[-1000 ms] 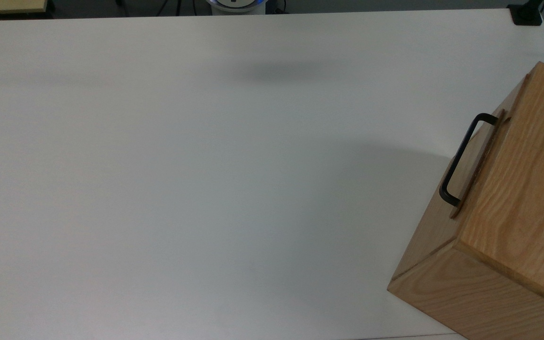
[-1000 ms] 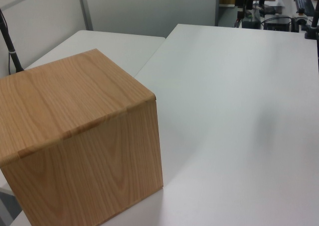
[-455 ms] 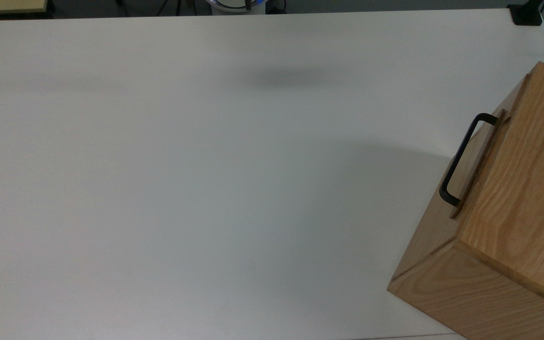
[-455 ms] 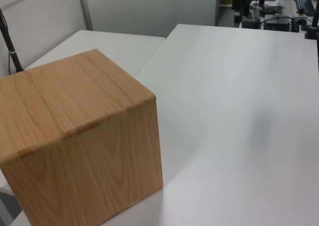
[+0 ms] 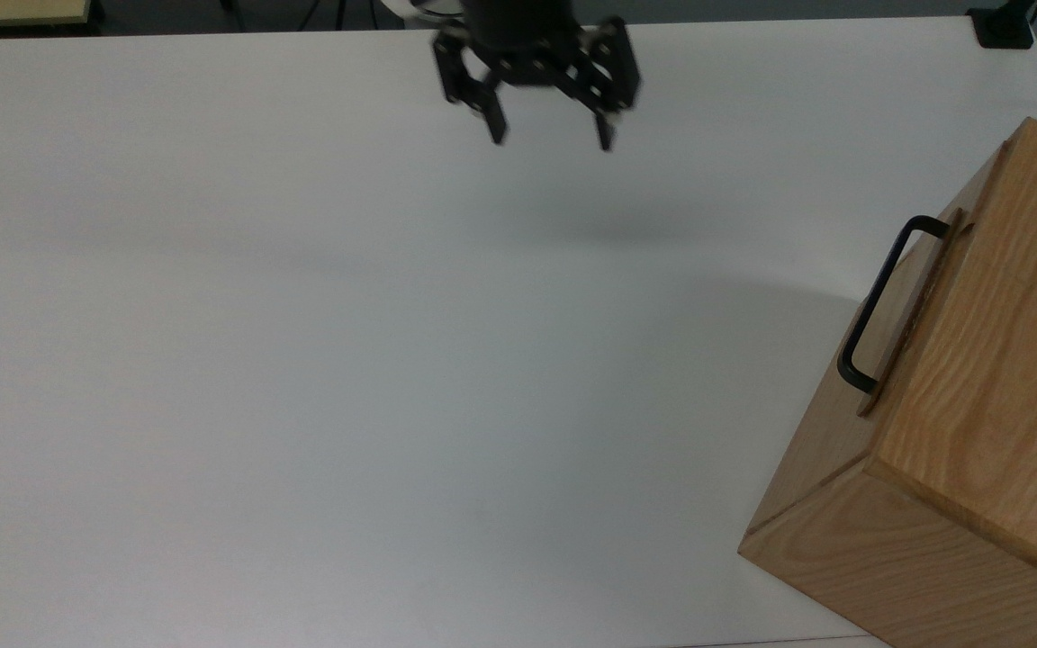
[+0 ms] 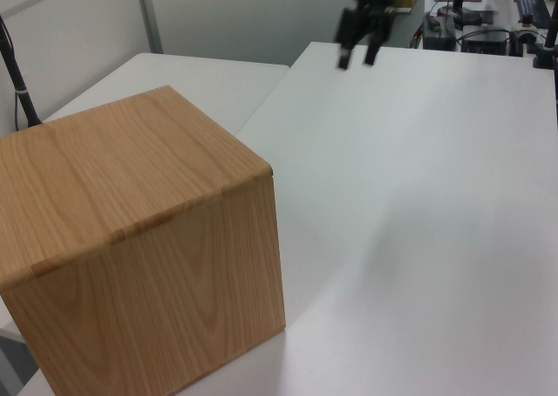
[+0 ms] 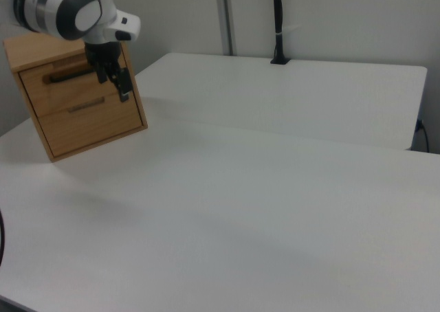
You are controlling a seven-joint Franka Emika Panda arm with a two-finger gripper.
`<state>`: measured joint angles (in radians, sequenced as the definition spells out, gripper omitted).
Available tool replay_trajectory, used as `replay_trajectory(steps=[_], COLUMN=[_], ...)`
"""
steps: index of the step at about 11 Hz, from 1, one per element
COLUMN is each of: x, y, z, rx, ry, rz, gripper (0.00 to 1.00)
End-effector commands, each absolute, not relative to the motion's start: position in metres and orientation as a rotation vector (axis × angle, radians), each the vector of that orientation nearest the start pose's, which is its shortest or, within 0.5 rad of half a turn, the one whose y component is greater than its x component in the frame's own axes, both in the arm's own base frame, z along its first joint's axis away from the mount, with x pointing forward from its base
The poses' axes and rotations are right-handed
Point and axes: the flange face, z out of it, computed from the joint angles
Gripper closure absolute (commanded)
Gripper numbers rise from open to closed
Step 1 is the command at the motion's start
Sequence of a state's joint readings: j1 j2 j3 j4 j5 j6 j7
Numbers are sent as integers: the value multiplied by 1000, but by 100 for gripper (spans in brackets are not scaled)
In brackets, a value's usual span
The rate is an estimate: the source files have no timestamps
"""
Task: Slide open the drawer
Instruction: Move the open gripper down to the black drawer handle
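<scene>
Change: gripper [image 5: 547, 139] has come into sight over the table [image 5: 302, 360]; cabinet [image 5: 978, 432] unmoved.
Gripper: fingers spread, holding nothing.
Drawer [image 7: 65, 85]: shut, well apart from the gripper, off toward the top view's lower right.
Approach: I'd line the fingers across the handle [image 5: 879, 301], then pull straight out.
Look: oak front, thin black bar.

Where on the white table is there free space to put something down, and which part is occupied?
Nearly all of the white table is bare, from the top view's left edge across to the oak cabinet box. The occupied part is the top view's lower right corner, where the box stands with its black bar handle facing the table. The black two-finger gripper, fingers apart, hangs over the far edge.
</scene>
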<state>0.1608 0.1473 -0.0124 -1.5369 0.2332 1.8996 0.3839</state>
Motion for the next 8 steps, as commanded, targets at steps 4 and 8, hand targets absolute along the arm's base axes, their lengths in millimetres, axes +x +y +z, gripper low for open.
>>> replay_trajectory(steps=[4,8], x=[684,683], y=[239,300], z=[550,543], rx=[-2315,-2272], ry=[775,647], rz=[-382,-353], gripper=[0,0])
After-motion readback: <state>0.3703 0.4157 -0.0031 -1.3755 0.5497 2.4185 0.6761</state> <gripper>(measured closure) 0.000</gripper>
